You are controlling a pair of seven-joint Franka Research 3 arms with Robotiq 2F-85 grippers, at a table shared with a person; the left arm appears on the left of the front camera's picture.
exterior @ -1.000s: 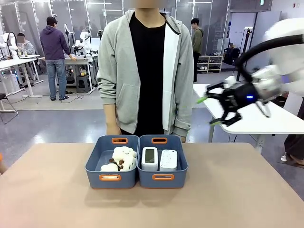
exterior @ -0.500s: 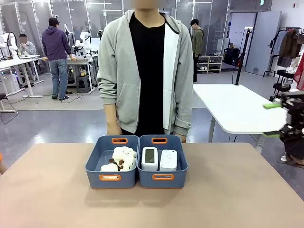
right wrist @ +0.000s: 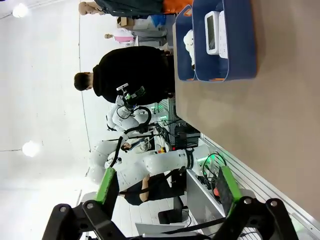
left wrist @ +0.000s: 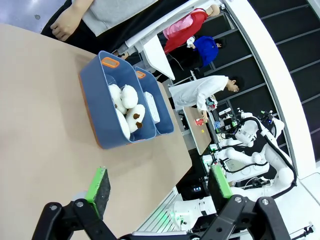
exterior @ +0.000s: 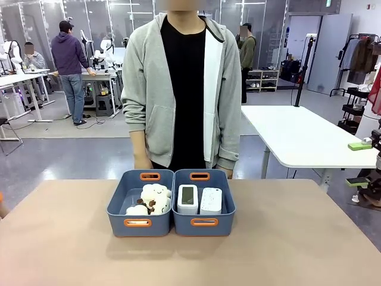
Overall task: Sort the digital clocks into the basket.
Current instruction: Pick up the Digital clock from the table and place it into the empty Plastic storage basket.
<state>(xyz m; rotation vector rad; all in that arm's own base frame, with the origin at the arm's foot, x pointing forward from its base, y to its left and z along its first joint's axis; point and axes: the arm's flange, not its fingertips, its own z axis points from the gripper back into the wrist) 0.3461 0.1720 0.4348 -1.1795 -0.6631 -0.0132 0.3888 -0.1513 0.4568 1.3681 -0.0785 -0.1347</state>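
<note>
Two blue rectangular plastic bins with orange-rimmed handle slots are sitting side by side, touching, near the far middle of the tan bench (exterior: 65,250). The right-hand basket (exterior: 204,226) is holding both digital clocks, small white rounded plastic blocks lying next to each other: one with a greyish display face (exterior: 187,198) on the left and a plainer white one (exterior: 211,201) just beside it on the right. The neighbouring blue bin (exterior: 138,225) is holding fluffy cream sheep plush toys (exterior: 152,199). A person in a grey zip hoodie over a black top (exterior: 181,89) is standing at the far edge, right behind the bins, arms hanging down. The left pincer (left wrist: 159,189) is hovering above the bare bench well apart from the bins, its green-padded fingers spread wide and gripping nothing. The right pincer (right wrist: 165,187) is likewise spread wide and empty, well away from the bins, with its green pads (exterior: 359,146) showing at the right edge of the front view.
</note>
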